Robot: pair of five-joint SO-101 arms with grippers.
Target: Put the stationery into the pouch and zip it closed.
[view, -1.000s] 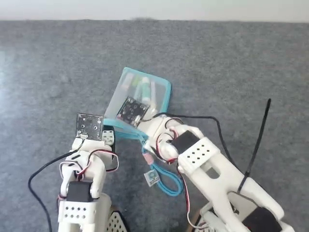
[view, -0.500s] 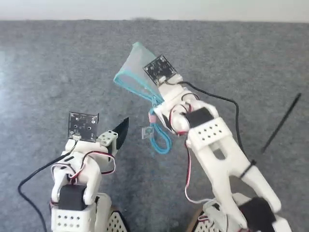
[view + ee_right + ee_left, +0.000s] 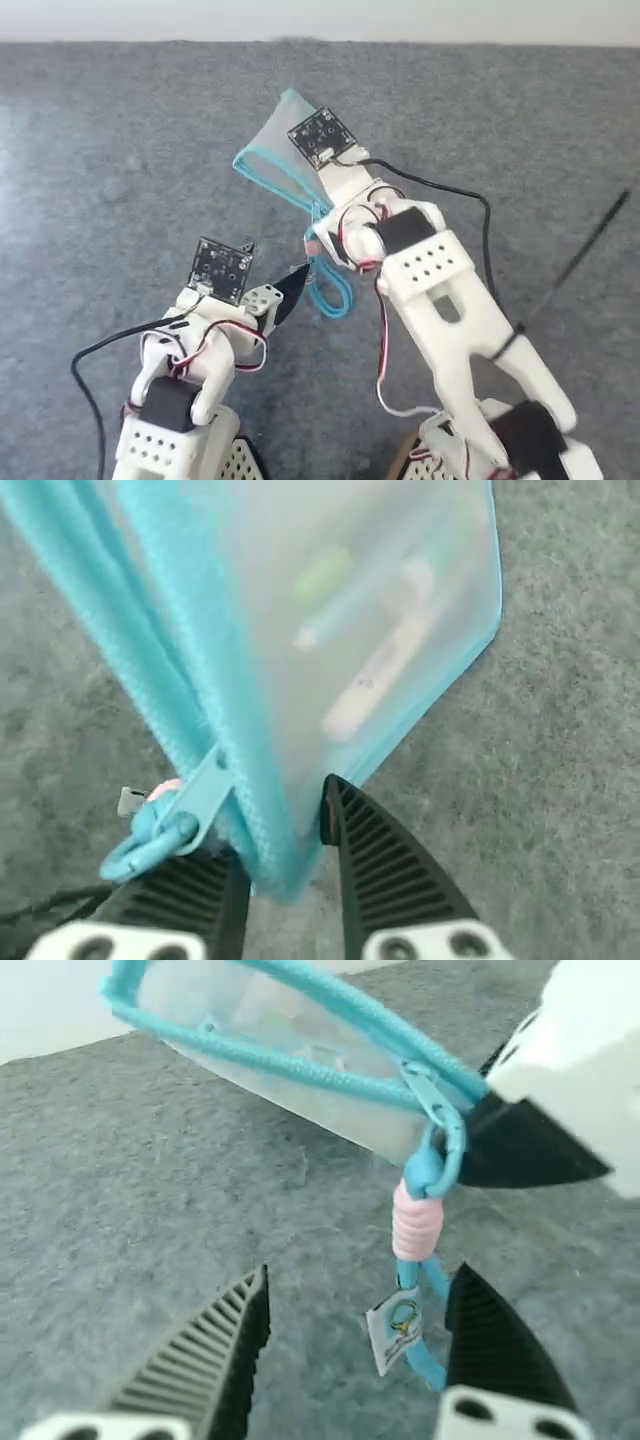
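The translucent pouch [image 3: 272, 140] with teal zip edging hangs tilted above the grey felt, its mouth gaping. My right gripper [image 3: 318, 208] is shut on its edge by the zipper pull [image 3: 188, 783]. In the right wrist view, my right gripper [image 3: 280, 832] pinches the pouch [image 3: 380, 600], and pens and other stationery [image 3: 372, 675] show through its wall. My left gripper [image 3: 283, 292] stands open just below. In the left wrist view, the pull's pink bead [image 3: 417, 1222], tag [image 3: 393, 1325] and teal cord hang between the fingers of my left gripper [image 3: 362, 1275], nearer one of them, under the pouch [image 3: 300, 1055].
Grey felt [image 3: 110, 150] covers the table out to a pale wall at the back. The teal cord loop [image 3: 330, 290] dangles between the two arms. A black cable [image 3: 585, 250] rises at the right.
The right arm lifted the pouch off the felt and swung it back. The left gripper opened and moved right toward the hanging zipper cord.
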